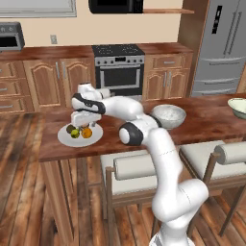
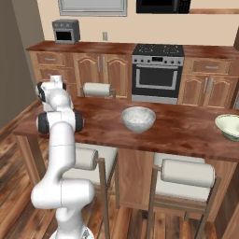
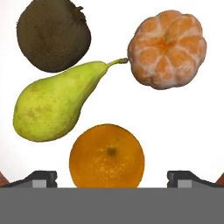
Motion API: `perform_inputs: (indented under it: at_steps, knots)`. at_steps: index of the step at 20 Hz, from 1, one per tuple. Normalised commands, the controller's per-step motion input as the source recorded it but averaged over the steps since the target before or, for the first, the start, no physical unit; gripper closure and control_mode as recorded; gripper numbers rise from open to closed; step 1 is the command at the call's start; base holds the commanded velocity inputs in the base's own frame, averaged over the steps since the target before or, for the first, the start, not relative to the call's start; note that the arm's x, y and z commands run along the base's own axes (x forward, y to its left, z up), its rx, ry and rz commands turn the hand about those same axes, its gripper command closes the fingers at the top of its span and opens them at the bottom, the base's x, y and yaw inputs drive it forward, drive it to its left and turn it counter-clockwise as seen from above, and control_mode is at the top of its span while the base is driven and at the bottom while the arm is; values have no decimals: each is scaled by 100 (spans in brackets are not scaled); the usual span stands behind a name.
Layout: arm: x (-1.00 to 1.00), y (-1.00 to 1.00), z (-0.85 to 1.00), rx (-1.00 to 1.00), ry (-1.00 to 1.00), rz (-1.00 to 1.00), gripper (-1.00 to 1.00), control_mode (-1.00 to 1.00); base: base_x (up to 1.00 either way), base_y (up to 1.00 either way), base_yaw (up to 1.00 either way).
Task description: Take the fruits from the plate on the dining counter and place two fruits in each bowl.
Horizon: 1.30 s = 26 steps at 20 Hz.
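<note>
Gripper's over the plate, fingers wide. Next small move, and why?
Probably descend straight onto the orange and close. It sits between the open fingers, nearest of the four fruits on the plate, with the pear apart from it. Both bowls look empty.

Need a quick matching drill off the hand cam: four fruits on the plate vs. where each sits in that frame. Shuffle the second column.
Things:
1. dark olive-brown fruit
2. peeled tan-orange fruit
3. pear
4. round orange

Places in the hand view:
A. bottom centre, between the open end effector's fingertips
B. top left
C. top right
D. left of centre, stem pointing toward the upper right

Pairs: 1-B, 2-C, 3-D, 4-A

All four lie on the plate.
</note>
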Motion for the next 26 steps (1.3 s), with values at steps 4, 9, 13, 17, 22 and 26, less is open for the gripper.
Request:
perform_inputs:
  at_steps: [4, 9, 13, 17, 22, 26]
  knots:
    - [12, 19, -14, 0, -2, 0, -100, -100, 0, 0, 0]
    - [-42, -2, -2, 1, 0, 0, -100, -100, 0, 0, 0]
    - [-15, -7, -4, 3, -5, -2, -100, -100, 0, 0, 0]
    - [21, 0, -17, 1, -12, -15, -100, -100, 0, 0, 0]
    - [3, 0, -1, 0, -2, -20, -100, -100, 0, 0, 0]
    - [-25, -20, 1, 0, 9, -19, -100, -100, 0, 0, 0]
